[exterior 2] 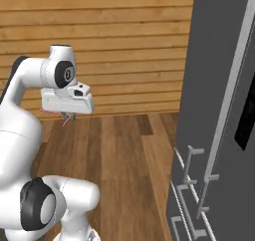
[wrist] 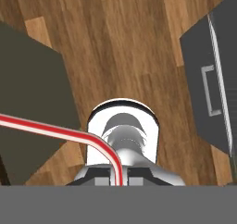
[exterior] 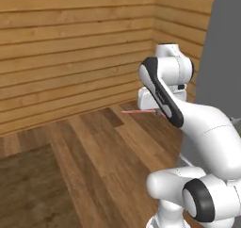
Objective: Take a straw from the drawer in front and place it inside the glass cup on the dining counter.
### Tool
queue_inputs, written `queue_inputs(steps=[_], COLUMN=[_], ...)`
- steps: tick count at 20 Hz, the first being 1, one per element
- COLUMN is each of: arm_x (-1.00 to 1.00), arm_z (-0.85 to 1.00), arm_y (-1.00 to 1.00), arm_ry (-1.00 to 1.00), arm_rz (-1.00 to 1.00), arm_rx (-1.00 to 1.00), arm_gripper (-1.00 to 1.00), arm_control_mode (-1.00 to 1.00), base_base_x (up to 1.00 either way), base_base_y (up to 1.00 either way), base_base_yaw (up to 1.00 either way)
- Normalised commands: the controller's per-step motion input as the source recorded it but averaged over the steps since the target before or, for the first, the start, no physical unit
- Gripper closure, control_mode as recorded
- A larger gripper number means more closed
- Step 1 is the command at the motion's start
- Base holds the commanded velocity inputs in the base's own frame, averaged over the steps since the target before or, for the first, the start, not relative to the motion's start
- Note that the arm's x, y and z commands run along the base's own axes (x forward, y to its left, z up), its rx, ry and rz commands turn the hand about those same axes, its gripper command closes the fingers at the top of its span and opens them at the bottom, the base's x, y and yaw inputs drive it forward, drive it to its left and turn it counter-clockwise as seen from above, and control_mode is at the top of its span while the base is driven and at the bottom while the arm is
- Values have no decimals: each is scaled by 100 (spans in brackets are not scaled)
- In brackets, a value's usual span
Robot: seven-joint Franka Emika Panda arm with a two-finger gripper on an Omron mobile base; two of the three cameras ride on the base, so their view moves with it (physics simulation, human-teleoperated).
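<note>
Pincer (wrist: 119,181) clamped on the straw (wrist: 51,129), carried high over the floor (exterior: 99,156); keep it level while driving.

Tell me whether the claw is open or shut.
Shut on the straw: in the hand view the red-and-white straw runs down between the claw tips; from the left base it sticks out sideways beside the hand.

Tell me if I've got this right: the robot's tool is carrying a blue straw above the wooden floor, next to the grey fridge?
Not quite: the straw is red with a white stripe, not blue, as the hand view shows. The rest holds: the tool grips it above the wooden floor, beside the grey fridge.
</note>
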Motion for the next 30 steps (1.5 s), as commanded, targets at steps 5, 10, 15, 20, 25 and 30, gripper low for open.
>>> queue_inputs(steps=[5, 10, 15, 20, 25, 30], arm_x=[0, 0, 0, 0, 0, 0], arm_z=[0, 0, 0, 0, 0, 0], arm_y=[0, 0, 0, 0, 0, 0], arm_ry=[0, 0, 0, 0, 0, 0], arm_rz=[0, 0, 0, 0, 0, 0], arm_rx=[0, 0, 0, 0, 0, 0], arm_gripper=[100, 100, 100, 100, 100, 100], arm_control_mode=[100, 100, 100, 100, 100, 100], base_base_x=[100, 100, 100, 100, 100, 100], base_base_y=[-2, 0, 0, 0, 0, 0], base_base_yaw=[0, 4, 18, 37, 51, 58])
